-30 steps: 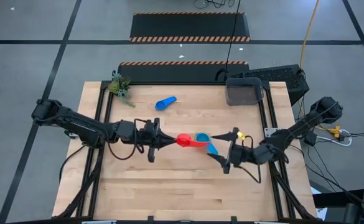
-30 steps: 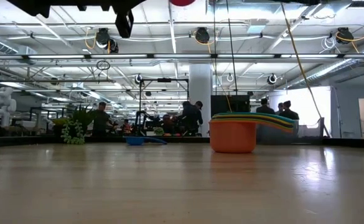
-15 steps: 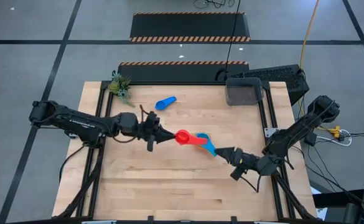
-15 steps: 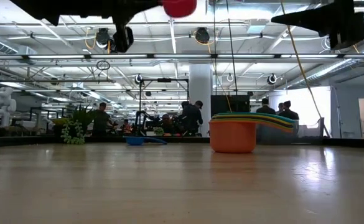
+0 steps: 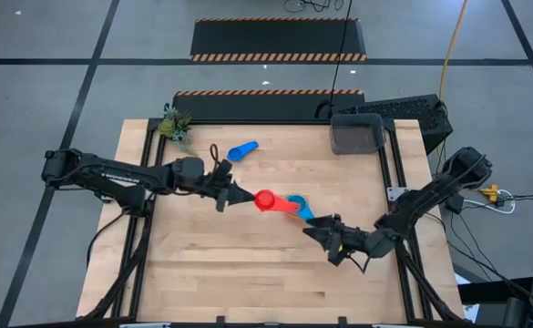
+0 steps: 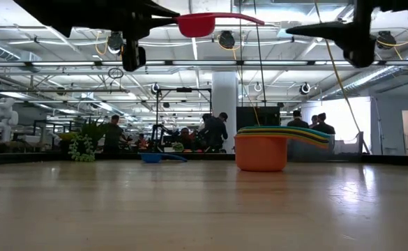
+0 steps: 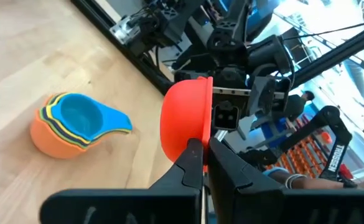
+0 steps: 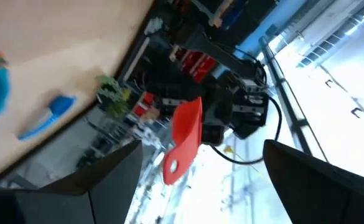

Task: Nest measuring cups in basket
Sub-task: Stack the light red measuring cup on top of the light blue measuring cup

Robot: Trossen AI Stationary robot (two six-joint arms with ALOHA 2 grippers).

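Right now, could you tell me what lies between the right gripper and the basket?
In the high view, only bare table lies between the open right gripper and the basket; the stacked cups sit off to the side.

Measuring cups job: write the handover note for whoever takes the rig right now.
Left end effector: shut on the red cup, held in the air mid-table.
Right end effector: open, empty, raised near the stack.
Nested stack, orange outermost and light blue innermost, sits on the table, not in the basket.
Blue cup lies alone toward the table's far side.
Left: nest red and blue, then get the stack into the basket.
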